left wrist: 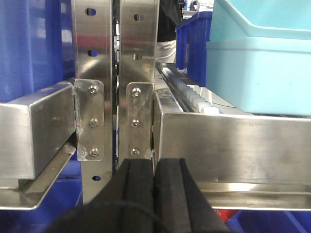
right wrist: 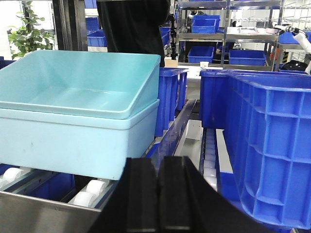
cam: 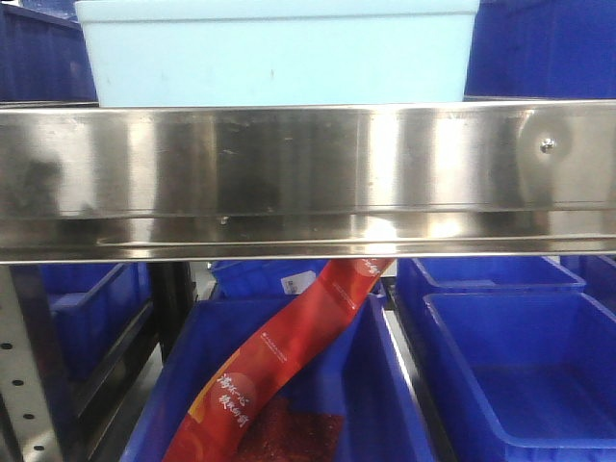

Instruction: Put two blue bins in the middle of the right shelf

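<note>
Two pale blue bins sit nested on the shelf's white rollers: the upper one (right wrist: pixel 82 80) rests tilted inside the lower one (right wrist: pixel 73 138). They also show in the front view (cam: pixel 274 58) and at the right of the left wrist view (left wrist: pixel 257 73). My right gripper (right wrist: pixel 158 162) is shut and empty, just in front of the lower bin's right corner. My left gripper (left wrist: pixel 154 165) is shut and empty, close to the steel shelf posts (left wrist: pixel 138 73) and below the bins' level.
A steel shelf rail (cam: pixel 308 178) spans the front view. A large dark blue bin (right wrist: pixel 272 141) stands right of the pale bins. Below the rail, a dark blue bin (cam: pixel 385 404) holds red packaging (cam: pixel 289 356), beside another blue bin (cam: pixel 520 366). More shelves stand behind.
</note>
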Available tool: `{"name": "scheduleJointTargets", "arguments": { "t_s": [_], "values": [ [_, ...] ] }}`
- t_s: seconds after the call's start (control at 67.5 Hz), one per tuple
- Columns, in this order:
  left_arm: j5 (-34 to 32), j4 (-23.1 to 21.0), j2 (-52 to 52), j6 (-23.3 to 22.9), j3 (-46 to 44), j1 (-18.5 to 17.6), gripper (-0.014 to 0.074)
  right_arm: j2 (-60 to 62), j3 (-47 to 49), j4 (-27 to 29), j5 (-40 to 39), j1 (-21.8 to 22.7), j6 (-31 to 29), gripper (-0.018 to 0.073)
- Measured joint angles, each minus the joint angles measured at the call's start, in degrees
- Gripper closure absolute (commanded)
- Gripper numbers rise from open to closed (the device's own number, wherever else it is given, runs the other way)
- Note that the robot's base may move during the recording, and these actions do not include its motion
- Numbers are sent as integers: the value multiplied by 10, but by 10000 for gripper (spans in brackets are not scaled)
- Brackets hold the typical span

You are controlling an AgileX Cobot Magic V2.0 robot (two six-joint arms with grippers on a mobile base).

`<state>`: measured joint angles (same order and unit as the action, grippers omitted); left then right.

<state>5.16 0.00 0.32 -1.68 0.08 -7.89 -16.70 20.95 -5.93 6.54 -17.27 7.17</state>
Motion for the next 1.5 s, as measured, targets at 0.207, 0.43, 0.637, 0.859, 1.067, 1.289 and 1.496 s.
{"name": "scheduleJointTargets", "arguments": {
  "t_s": [0.207,0.43,0.637,0.859,1.067,1.289,1.496],
  "values": [
    [-4,0,0,1,0,0,707,0,0,0,0,0,0,721],
    [-4,0,0,1,0,0,707,0,0,0,0,0,0,721],
    [-6,0,0,1,0,0,707,0,0,0,0,0,0,721],
    [-7,0,0,1,0,0,707,0,0,0,0,0,0,721],
    [-7,0,0,1,0,0,707,0,-1,36,2,67,-30,721],
    [-7,0,0,1,0,0,707,48,-74,91,2,174,-66,721],
    [-7,0,0,1,0,0,707,143,-170,96,2,188,-67,721]
  ]
}}
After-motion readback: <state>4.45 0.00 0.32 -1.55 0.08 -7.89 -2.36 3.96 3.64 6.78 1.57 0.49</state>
